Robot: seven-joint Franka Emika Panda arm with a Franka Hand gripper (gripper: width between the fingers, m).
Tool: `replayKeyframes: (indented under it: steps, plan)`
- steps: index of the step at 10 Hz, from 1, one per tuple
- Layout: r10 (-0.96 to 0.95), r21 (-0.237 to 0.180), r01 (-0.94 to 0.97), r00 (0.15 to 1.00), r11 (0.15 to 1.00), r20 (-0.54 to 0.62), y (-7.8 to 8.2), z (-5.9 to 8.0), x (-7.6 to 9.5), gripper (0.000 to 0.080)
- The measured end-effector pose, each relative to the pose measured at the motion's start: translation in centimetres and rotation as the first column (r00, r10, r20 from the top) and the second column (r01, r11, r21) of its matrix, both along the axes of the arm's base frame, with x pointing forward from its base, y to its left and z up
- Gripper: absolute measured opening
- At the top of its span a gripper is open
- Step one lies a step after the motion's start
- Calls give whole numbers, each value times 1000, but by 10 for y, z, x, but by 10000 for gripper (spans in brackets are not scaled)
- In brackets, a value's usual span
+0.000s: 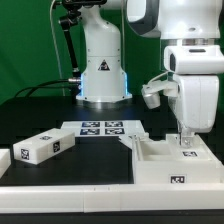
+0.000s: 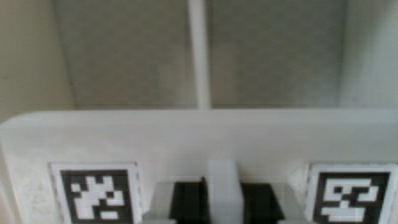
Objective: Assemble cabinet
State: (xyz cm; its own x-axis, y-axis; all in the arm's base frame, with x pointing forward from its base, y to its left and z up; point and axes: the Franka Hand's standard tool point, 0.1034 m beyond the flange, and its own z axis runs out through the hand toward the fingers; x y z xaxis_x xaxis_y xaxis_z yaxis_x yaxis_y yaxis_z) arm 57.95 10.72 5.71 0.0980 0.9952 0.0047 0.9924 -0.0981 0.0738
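Note:
The white cabinet body (image 1: 160,165), an open box with small tags, lies at the exterior view's right near the front. My gripper (image 1: 183,138) reaches straight down onto its far side. In the wrist view the gripper (image 2: 222,200) has its dark fingers (image 2: 183,202) tight on either side of a thin white wall of the cabinet body (image 2: 196,135), between two tags. No gap shows beside the wall. A loose white cabinet block (image 1: 40,147) with tags lies at the exterior view's left, far from the gripper.
The marker board (image 1: 100,128) lies flat at the table's middle, in front of the arm's base (image 1: 102,70). A low white rim (image 1: 70,195) runs along the front of the dark table.

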Motion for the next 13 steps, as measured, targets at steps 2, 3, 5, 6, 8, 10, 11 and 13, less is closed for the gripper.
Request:
replayKeyframes:
  steps: [2,3,5,6,8,10,11,13]
  plan:
    - [12,-7,-12,1000,1000,-18,-1,-1,1,74]
    - [11,-10,-11,1000,1000,-24,-1,-1,1,74]
    - [12,-11,-13,1000,1000,-26,-1,0,-3,149]
    - [14,-13,-14,1000,1000,-24,-1,3,-5,284]
    - [21,-18,-21,999,1000,-24,-1,9,-13,603]
    - [29,-26,-29,999,999,-18,-1,24,-26,759]
    - [40,-34,-41,999,999,-19,0,33,-35,787]
    - [92,-65,-95,994,993,-50,7,43,-66,797]
